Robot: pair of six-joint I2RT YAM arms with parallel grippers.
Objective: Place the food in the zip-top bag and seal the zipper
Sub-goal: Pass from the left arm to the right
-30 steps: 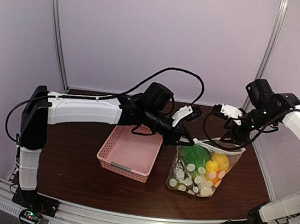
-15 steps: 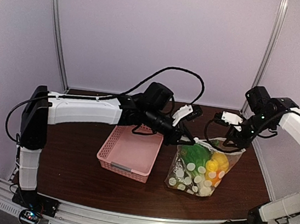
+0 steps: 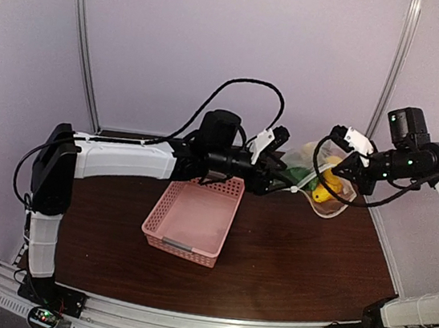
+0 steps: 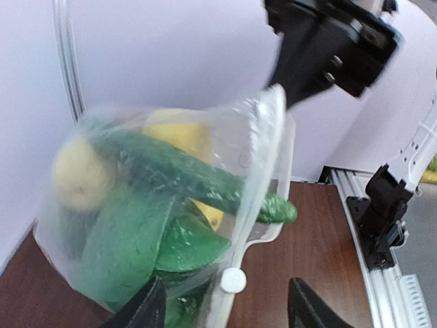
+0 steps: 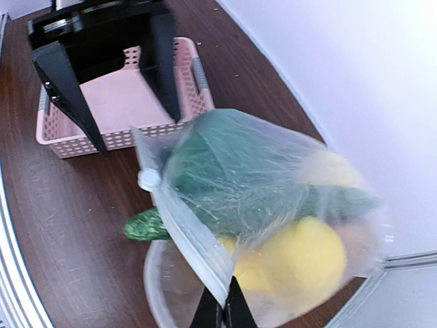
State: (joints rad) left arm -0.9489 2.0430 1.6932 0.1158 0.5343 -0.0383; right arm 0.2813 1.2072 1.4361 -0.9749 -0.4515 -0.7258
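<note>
The zip-top bag [image 3: 323,186] hangs off the table at the back right, tipped over. Inside it I see food: a yellow lemon [image 5: 300,263], a green leafy vegetable [image 5: 246,164] and a long cucumber [image 4: 171,167]. The cucumber's tip [image 5: 145,225] pokes out of the mouth. My right gripper [image 5: 222,314] is shut on the zipper [image 5: 184,229] at one end of the strip. A white slider [image 4: 233,280] sits on the strip. My left gripper [image 4: 225,301] stands open, one finger on each side of the bag's mouth edge, not pressing it. From above, the left gripper [image 3: 282,180] faces the right gripper [image 3: 342,166].
A pink lattice basket [image 3: 194,219] sits on the brown table [image 3: 295,263] in front of the left arm, with nothing in it. The back wall is close behind the bag. A metal rail [image 4: 355,188] runs along the table's edge.
The bag has been lifted off the table and carried up toward the back wall. My right gripper shut on the zipper strip. My left gripper let go and opened.
</note>
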